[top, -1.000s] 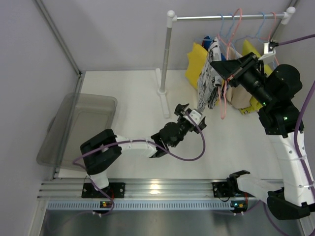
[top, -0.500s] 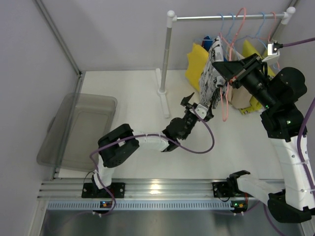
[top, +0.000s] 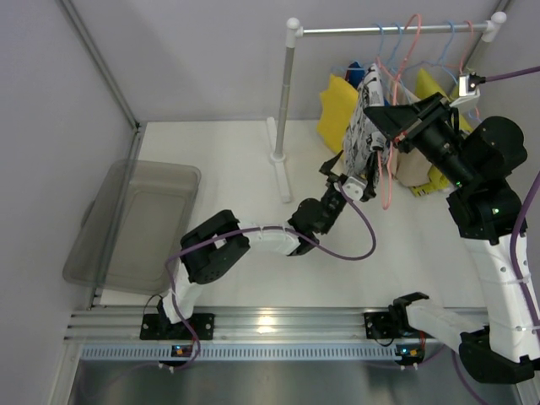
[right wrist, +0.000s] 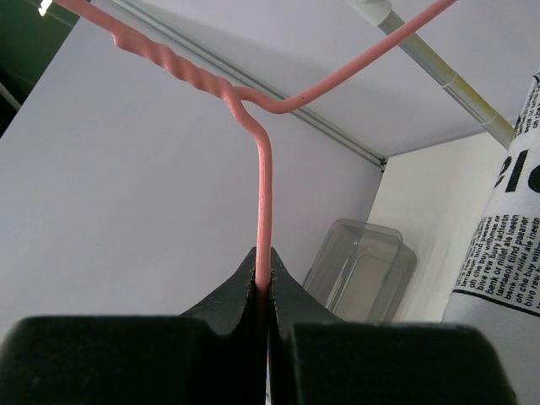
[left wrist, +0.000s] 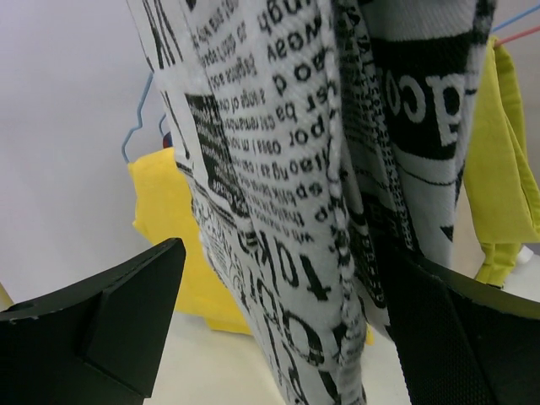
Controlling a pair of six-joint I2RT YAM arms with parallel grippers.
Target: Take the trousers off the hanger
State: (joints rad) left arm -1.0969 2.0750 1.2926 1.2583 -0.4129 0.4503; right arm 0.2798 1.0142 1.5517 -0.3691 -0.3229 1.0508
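The black-and-white print trousers [top: 363, 126] hang from a pink hanger [top: 386, 173] on the rail. My right gripper [top: 390, 118] is shut on the pink hanger's wire [right wrist: 263, 194], which runs up from between its closed fingers [right wrist: 263, 283]. My left gripper [top: 344, 169] is open at the lower end of the print trousers [left wrist: 295, 169], with the cloth hanging between its two spread fingers [left wrist: 101, 321]. Bright yellow trousers [top: 336, 110] hang just behind and show in the left wrist view [left wrist: 169, 202]. A blue garment [top: 354, 69] peeks out behind them.
The rail [top: 380, 30] rests on a white post [top: 285, 93] with a foot on the table. Beige cloth [top: 413, 169] and olive-yellow cloth [top: 434, 84] hang to the right, with blue hangers [top: 447, 42] above. A clear bin [top: 135, 224] sits at the far left.
My left arm has stretched forward and right, and its open gripper has risen until it surrounds the print trousers' lower end. The right gripper keeps its hold on the pink hanger, shifted slightly.
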